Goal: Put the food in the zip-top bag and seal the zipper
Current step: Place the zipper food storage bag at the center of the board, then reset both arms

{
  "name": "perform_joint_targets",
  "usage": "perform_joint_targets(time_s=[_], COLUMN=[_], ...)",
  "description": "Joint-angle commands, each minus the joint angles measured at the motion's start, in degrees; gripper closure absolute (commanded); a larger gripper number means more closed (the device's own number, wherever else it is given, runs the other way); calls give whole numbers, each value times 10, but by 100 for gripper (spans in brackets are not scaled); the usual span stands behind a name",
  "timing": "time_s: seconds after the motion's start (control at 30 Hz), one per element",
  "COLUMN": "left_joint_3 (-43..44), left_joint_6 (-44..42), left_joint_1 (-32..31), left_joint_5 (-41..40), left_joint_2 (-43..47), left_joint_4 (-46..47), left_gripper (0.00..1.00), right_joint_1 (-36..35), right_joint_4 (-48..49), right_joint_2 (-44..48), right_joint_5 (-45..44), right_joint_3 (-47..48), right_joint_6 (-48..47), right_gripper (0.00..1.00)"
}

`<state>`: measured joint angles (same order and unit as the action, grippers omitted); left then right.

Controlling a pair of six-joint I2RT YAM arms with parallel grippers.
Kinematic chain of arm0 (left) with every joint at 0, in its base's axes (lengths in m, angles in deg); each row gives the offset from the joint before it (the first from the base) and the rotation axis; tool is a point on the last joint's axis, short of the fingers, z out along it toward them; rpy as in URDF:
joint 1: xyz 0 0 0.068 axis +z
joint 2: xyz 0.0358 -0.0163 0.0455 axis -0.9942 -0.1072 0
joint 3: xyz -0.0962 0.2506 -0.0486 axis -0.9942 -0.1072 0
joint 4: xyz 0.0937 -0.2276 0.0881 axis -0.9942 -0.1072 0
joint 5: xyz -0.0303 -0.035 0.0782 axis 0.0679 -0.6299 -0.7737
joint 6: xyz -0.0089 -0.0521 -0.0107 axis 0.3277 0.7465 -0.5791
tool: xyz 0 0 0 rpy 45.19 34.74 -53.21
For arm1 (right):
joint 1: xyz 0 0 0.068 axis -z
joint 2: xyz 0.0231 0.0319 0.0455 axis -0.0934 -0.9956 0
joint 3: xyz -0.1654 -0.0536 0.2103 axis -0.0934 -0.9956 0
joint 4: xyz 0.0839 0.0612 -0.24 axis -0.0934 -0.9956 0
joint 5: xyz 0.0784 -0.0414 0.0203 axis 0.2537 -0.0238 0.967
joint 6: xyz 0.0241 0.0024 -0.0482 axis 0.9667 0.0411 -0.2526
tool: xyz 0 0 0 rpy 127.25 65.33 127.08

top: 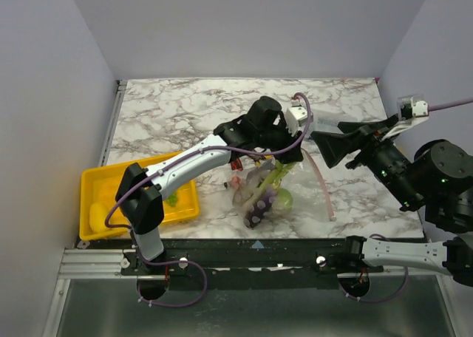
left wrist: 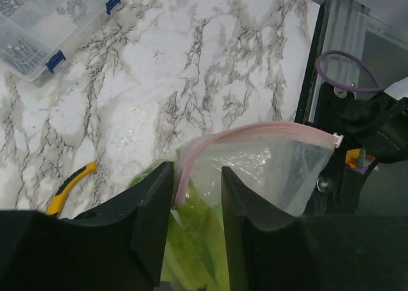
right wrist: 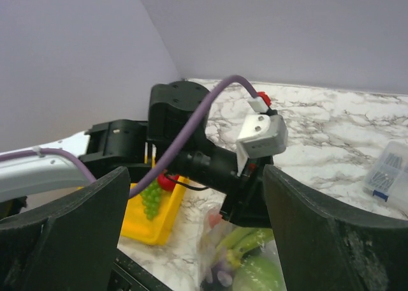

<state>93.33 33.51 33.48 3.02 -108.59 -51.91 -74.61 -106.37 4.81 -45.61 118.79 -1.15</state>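
You're working on a white marble-patterned table boxed in by plain lavender walls, with a metal rail running along its near edge. The yellow tray sits at the near left corner. In the right wrist view it holds green grapes and something red beside them.

The zip-top bag is at the middle of the near edge, its upper part raised. The left gripper is opening around the bunched plastic at the zipper. That pink strip arcs up and away from the fingers. In the overhead view, a free length of the strip trails toward the near right corner.

Inside the bag you can make out green celery, purple grapes and a yellow-green fruit.

The right gripper hangs just right of the left wrist, its jaws spread wide and holding nothing.

From above, the left wrist covers its own fingertips and the bag's mouth, so you cannot tell whether the strip is pressed shut. The pliers are half hidden behind a finger. A clear parts box is cut off by the frame. A yellow lump in the tray is too blurred to name.
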Motion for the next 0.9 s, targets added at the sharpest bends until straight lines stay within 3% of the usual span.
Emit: perform_joint_targets(time_s=[0.0, 0.03, 0.07, 0.1, 0.2, 0.37, 0.53, 0.7, 0.87], left_joint_3=[45, 52, 56, 58, 66, 86, 71, 22, -79], left_joint_6=[15, 17, 16, 14, 5, -4, -21, -1, 1], left_joint_1=[-7, -7, -7, -7, -4, 3, 9, 12, 12], left_joint_5=[23, 20, 19, 13, 4, -35, -124, -306, -441], left_joint_2=[-42, -45, -46, -44, -34, 4, 92, 255, 471], left_joint_4=[-15, -17, -21, -22, -32, -70, -114, -129, -48], left_gripper=[60, 57, 46, 25, 2, 2, 2, 1, 1], right_joint_1=[2, 2, 2, 3, 2, 2, 2, 2, 2], right_joint_4=[16, 11, 5, 1, 5, 19, 11, 2, 67], right_joint_2=[9, 8, 7, 6, 7, 8, -5, -49, -87], right_joint_5=[0, 0, -2, -6, -14, -33, -51, -108, -148], right_joint_3=[-21, -22, -24, -26, -38, -41, -24, 9, 19], right_joint_6=[2, 3, 7, 9, 15, 36, 40, 45, -21], right_gripper=[13, 13, 13, 13, 12, 8, 5, 3, 1])
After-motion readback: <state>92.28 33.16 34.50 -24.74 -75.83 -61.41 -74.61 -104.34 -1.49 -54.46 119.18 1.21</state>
